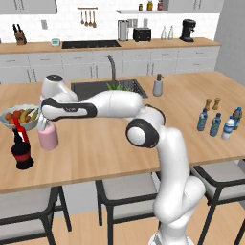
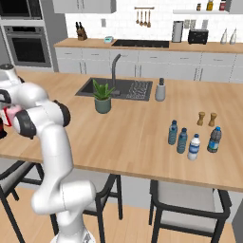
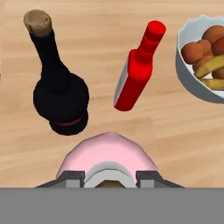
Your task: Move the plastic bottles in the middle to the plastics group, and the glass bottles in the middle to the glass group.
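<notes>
1. Two base views give you a long wooden island counter with a black sink and faucet set into it, dark stools tucked under the near edge, and a back wall of white cabinets with a toaster, coffee machine and knife block.
2. Take the sink as your landmark. Far to its left is the pale-pink glass bottle, upright above the counter, with the gripper closed around its neck.
3. Just left of the pink bottle stand a dark bottle and a red bottle, near it but apart; behind both sits a white fruit bowl.
4. Far right of the sink you see the cluster of blue-capped water bottles, with two brown shakers just behind them and a grey dispenser beside the sink's right rim.
5. Your right base view adds a wall oven and a potted plant in front of the sink; there the arm hides most of the pink bottle.
6. Your hand view looks straight down: the pink bottle's shoulder lies between the finger tips, a dark cork-stoppered bottle and a separate red bottle beyond it, the bowl at right.
</notes>
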